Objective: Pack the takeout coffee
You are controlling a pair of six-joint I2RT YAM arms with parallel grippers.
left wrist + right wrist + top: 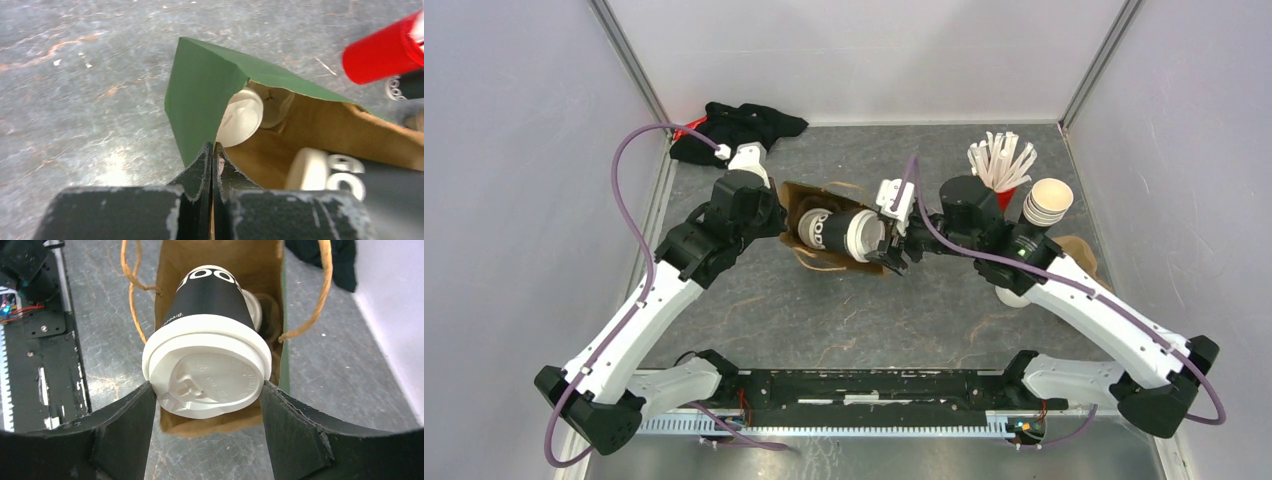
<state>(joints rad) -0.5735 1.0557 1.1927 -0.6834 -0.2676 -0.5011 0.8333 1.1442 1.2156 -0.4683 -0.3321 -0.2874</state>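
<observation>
My right tool (205,390) is gripping part-open, both fingers pressing on opposite sides of the round white plastic lid (210,372) of a small dark paper cup with pale band markings (210,295). This held cup is lying on its side, lid facing my right wrist cam. Its base end is reaching into the open brown paper bag with twine handles (167,290), w/ brown paper showing under it and along both sides. How far in, I can't tell.

Behind the held cup, deeper in the bag, a second lidded cup (242,120) is lying w/ its white lid facing my left wrist cam. Only a sliver is showing in the right wrist view.

My left tool (212,150) is pinching fully closed on an edge of the bag, whose outer face is looking green in that cam.

The bag is held up in the air above the grey mottled worktop (844,320), between my two tools. Beyond my right arm, a red cup of white straws (1002,165) is standing just beside a stack of lidless cream-inside cups (1047,203). A black cloth (739,125) is lying at the far-left corner.
</observation>
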